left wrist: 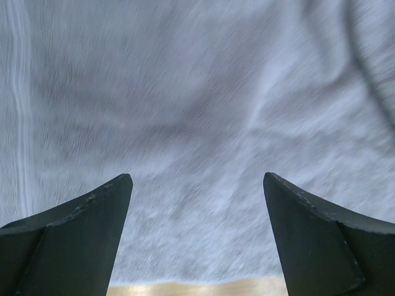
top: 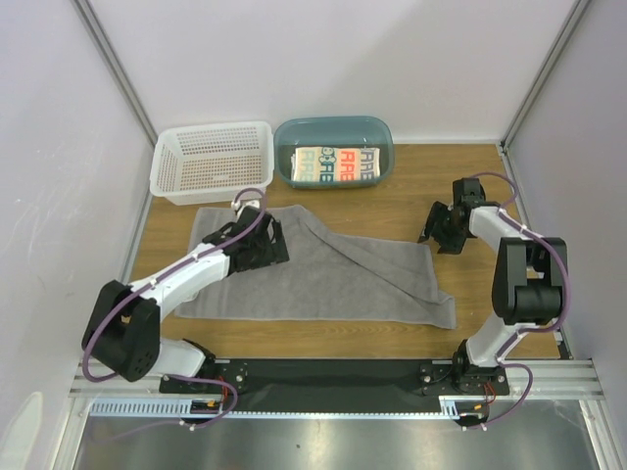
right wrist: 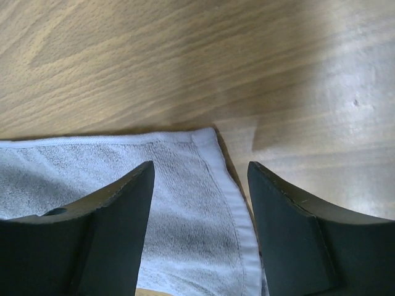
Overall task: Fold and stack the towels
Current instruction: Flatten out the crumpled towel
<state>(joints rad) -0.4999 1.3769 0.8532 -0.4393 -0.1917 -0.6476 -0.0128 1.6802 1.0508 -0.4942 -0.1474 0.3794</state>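
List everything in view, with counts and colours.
grey towel: 1, grey, spread on the table centre, one flap folded over
printed towel: 1, white with red, blue and black letters, folded in the tub
tub: 1, teal, far centre
basket: 1, white lattice, far left, beside the tub
table: 1, wood
left gripper: 1, black, open, over the grey towel
right gripper: 1, black, open, over a grey towel corner

Block letters, apparently "ARE", were printed repeatedly in blue, red and black on the white towel (top: 336, 164) folded inside the teal tub (top: 377, 132); no other text was legible.
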